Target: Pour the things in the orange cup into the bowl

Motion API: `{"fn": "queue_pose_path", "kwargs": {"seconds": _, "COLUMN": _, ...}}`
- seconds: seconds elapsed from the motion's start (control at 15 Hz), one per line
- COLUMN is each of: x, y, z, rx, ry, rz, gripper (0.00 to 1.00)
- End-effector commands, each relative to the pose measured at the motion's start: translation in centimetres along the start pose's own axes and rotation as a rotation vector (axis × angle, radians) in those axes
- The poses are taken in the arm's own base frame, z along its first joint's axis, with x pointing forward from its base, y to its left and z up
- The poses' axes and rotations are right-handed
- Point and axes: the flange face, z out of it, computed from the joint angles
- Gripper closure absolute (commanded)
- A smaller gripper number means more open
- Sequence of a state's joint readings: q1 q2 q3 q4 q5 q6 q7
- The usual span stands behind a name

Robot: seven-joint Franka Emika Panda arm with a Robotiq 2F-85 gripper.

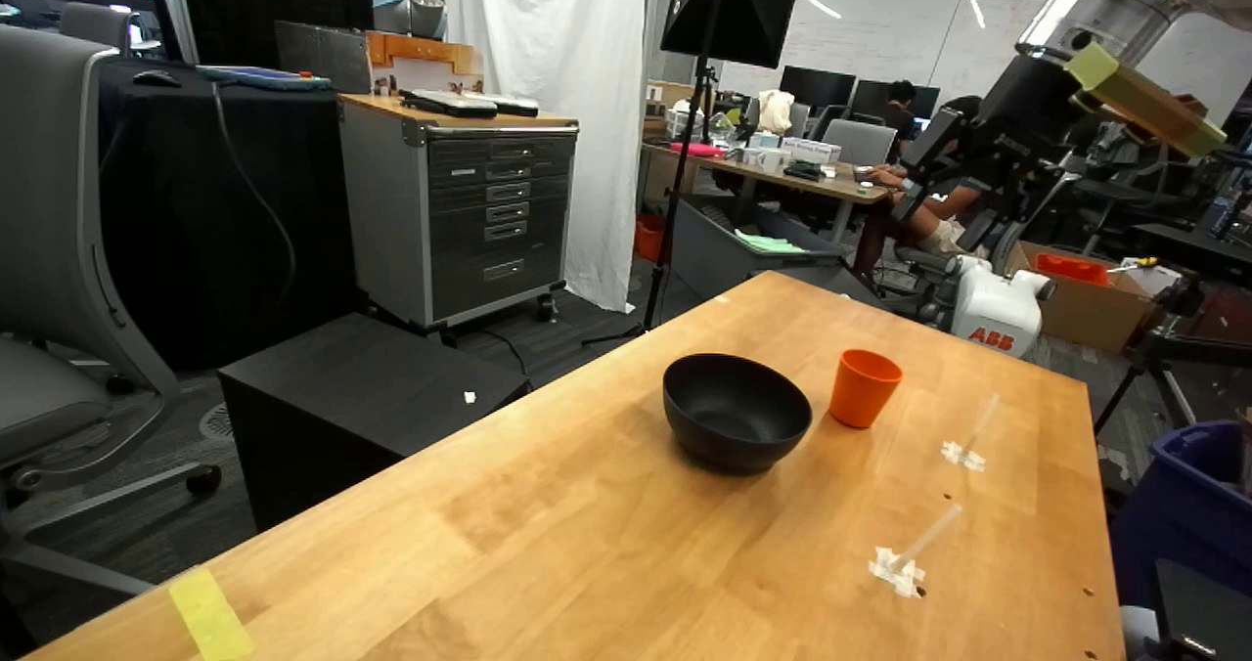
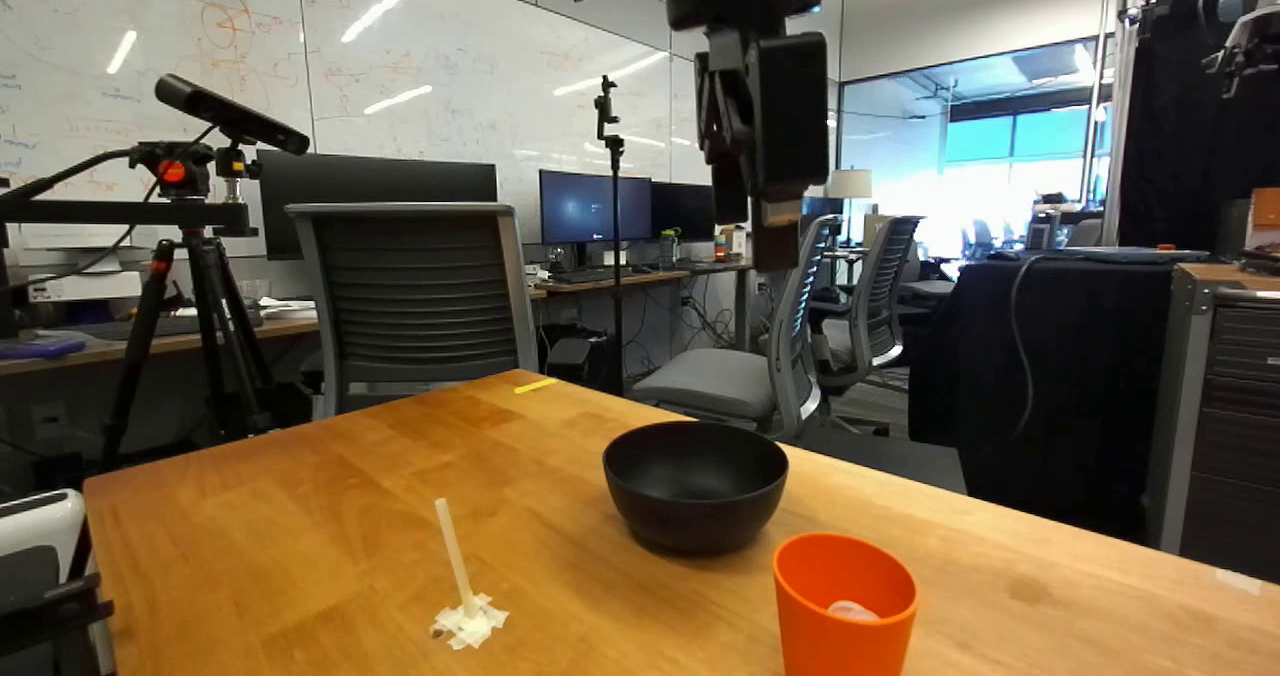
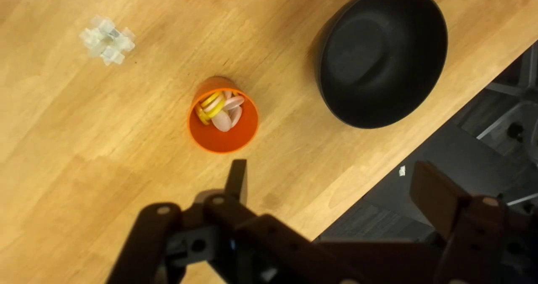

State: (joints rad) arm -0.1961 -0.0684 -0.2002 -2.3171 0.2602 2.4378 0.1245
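The small orange cup (image 1: 865, 393) stands upright on the wooden table and shows in both exterior views (image 2: 846, 646) and the wrist view (image 3: 229, 139). Inside it lie the things (image 3: 220, 111), several yellow and pale pink rounded bits; a pale one (image 2: 852, 611) shows in an exterior view. The round black bowl (image 1: 738, 415) sits beside the cup, also in both exterior views (image 2: 695, 491); in the wrist view its inside (image 3: 382, 57) looks empty. My gripper (image 1: 945, 215) is open and empty, high above the table. In the wrist view its fingers (image 3: 332, 168) are wide apart, below the cup.
Two thin clear sticks stand on the table (image 1: 587, 534), fixed with white tape scraps (image 1: 896, 571) (image 1: 963, 456); the tape (image 3: 107, 40) also shows in the wrist view. Yellow tape (image 1: 210, 614) marks a far corner. A black box (image 1: 372, 382) stands past the table edge near the bowl.
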Motion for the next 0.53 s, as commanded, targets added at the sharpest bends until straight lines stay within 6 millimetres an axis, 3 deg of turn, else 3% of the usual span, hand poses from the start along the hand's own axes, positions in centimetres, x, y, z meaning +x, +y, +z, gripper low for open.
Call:
{"fn": "queue_pose_path", "kwargs": {"seconds": 0.0, "x": 2.1, "y": 0.9, "z": 0.3, "rx": -0.029, "ry": 0.019, "rz": 0.052, "gripper": 0.00}}
{"fn": "queue_pose_path", "kwargs": {"seconds": 0.47, "x": 3.0, "y": 2.2, "z": 2.3, "rx": -0.093, "ry": -0.008, "rz": 0.086, "gripper": 0.00}}
